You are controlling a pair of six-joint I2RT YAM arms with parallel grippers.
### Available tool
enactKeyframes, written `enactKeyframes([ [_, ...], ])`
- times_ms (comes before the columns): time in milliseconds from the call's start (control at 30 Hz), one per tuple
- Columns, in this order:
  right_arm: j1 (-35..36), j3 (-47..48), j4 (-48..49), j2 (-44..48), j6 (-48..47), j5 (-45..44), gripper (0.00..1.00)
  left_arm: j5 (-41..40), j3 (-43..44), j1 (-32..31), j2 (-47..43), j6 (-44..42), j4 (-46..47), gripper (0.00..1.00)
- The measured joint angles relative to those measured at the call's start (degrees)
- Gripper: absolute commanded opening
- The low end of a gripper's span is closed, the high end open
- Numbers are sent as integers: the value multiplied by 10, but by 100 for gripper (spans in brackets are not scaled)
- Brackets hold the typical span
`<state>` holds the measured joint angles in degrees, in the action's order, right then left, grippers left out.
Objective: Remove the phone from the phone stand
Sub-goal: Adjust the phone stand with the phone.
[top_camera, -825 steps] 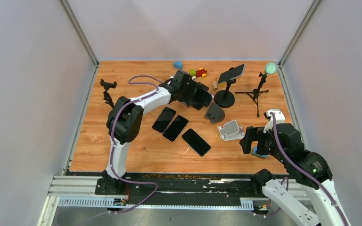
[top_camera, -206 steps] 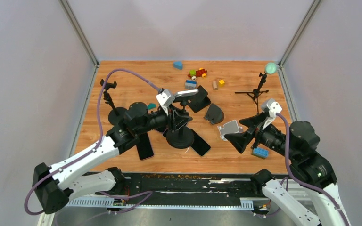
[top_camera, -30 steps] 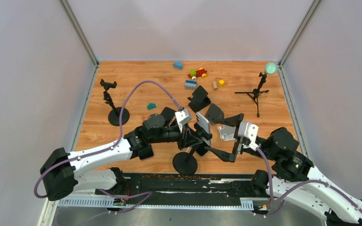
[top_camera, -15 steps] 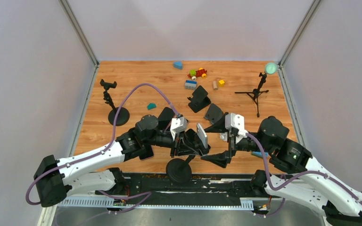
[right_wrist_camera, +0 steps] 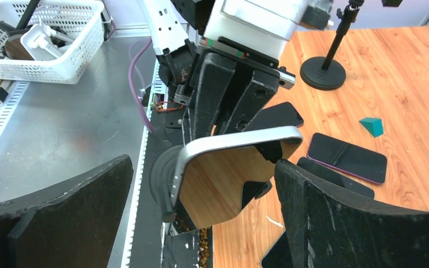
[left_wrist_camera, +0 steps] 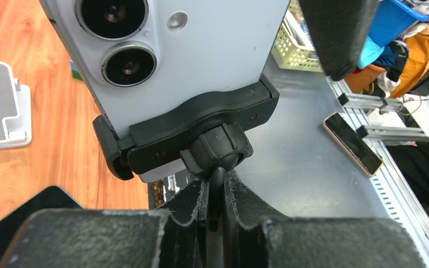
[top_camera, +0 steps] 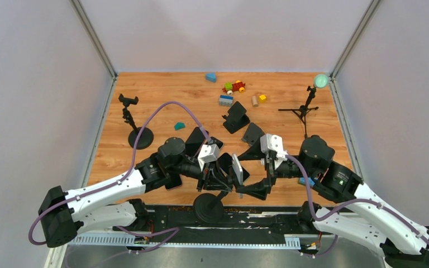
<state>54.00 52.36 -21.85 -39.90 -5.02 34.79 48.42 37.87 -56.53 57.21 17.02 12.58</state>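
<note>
- Over the near edge of the desk, the phone is held up off the wood. It is clamped in the cradle of the phone stand, whose round base hangs above the front rail.
- The left fingers are closed tight on the stand's thin stem, just under the ball joint. It is the stand that is gripped, not the phone.
- The right fingers are spread wide, one on each side of the phone's free end. As far as can be told, nothing is touched by them yet.
- The phone is judged to be rigid, flat and of moderate weight, with a glossy screen and a smooth pale back. Both faces are likely to be slippery, and the glass could be cracked by a drop onto the rail.
- A hold across the two long edges, on the part clear of the cradle, is judged the best choice, since those edges offer narrow, firm surfaces. The camera lenses beside the cradle are better left untouched.
- The cradle arms are seen hooked over both long edges, so some resistance is to be expected. The phone would probably have to be slid out lengthwise while the stem is braced by the left fingers.
- The ball joint may swivel under the pull, so a slow, straight draw is advised.
</note>
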Motion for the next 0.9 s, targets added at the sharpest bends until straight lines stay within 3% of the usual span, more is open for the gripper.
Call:
enactKeyframes([
  [467,-23,-30,73,-48,40,42,98,17,-5,0,-17,5,-1,0],
  [700,-25,-43,120,-57,73,108,87,34,-5,0,-17,6,2,0],
  [900,-29,-52,139,-57,82,128,66,45,-5,-1,-17,6,5,0],
])
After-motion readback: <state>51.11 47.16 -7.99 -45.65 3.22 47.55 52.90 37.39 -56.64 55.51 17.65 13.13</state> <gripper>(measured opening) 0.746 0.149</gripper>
